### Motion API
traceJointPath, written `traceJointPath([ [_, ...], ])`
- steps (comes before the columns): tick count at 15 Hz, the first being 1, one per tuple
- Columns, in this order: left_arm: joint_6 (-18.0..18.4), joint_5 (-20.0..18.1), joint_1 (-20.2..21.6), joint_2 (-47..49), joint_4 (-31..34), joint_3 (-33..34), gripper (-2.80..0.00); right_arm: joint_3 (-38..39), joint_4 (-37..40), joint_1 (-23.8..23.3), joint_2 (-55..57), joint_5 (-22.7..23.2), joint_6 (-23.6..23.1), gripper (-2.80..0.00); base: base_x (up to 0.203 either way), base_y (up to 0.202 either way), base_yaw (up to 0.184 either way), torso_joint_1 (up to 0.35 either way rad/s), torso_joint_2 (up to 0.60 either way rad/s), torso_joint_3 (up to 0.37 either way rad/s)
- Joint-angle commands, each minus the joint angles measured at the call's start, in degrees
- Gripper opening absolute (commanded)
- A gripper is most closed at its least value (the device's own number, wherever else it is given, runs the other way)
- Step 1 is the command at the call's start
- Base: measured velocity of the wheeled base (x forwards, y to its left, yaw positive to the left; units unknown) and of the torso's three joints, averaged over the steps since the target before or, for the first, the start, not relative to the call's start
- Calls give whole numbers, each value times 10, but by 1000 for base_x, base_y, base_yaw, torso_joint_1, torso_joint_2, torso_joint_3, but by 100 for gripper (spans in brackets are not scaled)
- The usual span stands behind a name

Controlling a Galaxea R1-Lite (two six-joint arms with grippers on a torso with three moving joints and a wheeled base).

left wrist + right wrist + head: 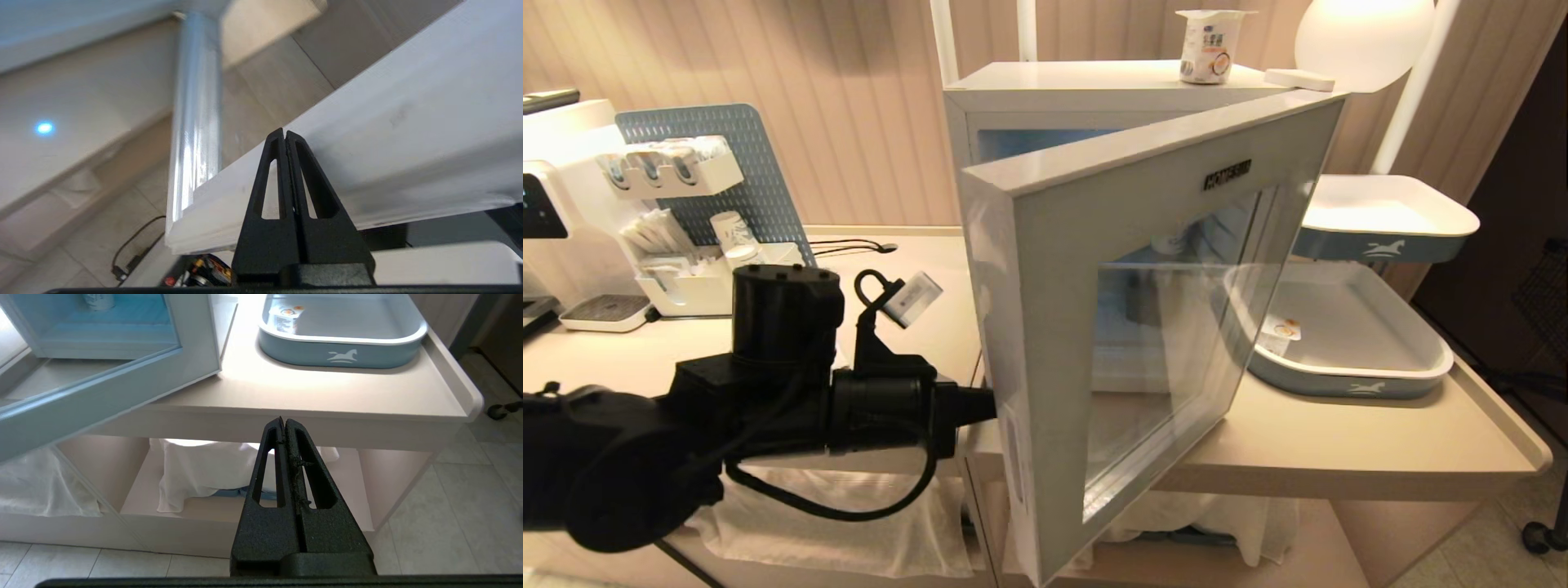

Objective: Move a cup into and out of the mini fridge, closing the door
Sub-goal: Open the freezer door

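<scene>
1 cup [1211, 46] atop mini fridge [1094, 86], left gripper [990, 404] pinched empty, seemingly touching door [1045, 269].

Cup [1211, 46] upright atop white mini fridge [1094, 86]; grey-blue glass door [1143, 327] stands half open

You see a blue-sided tray [1347, 380] near the counter's [1339, 453] right edge, a pegboard organiser [698, 204] at its back-left.

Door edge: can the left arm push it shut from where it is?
Probably not. The left gripper, jaws shut, sits right at the door's free edge, with nothing between them.
</scene>
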Motion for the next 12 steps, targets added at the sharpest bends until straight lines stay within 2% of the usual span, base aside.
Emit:
traceJointPath([
  [1, -1, -3, -23, -6, 0, 1, -280, 0, 0, 0, 0, 0, 0, -280, 0, 0, 0, 0, 0, 0],
  [3, -2, -3, -48, -16, 1, 3, -280, 0, 0, 0, 0, 0, -1, -280, 0, 0, 0, 0, 0, 0],
  [6, -4, -3, -108, -16, 3, -10, -280, 0, 1, 0, 0, 0, -1, -280, 0, 0, 0, 0, 0, 0],
  [9, -5, 2, -169, 33, 7, -68, -280, 0, 0, 0, 0, 0, -1, -280, 0, 0, 0, 0, 0, 0],
  [12, -5, 4, -203, 75, 37, -132, -280, 0, 1, 0, 0, 0, -1, -280, 0, 0, 0, 0, 0, 0],
])
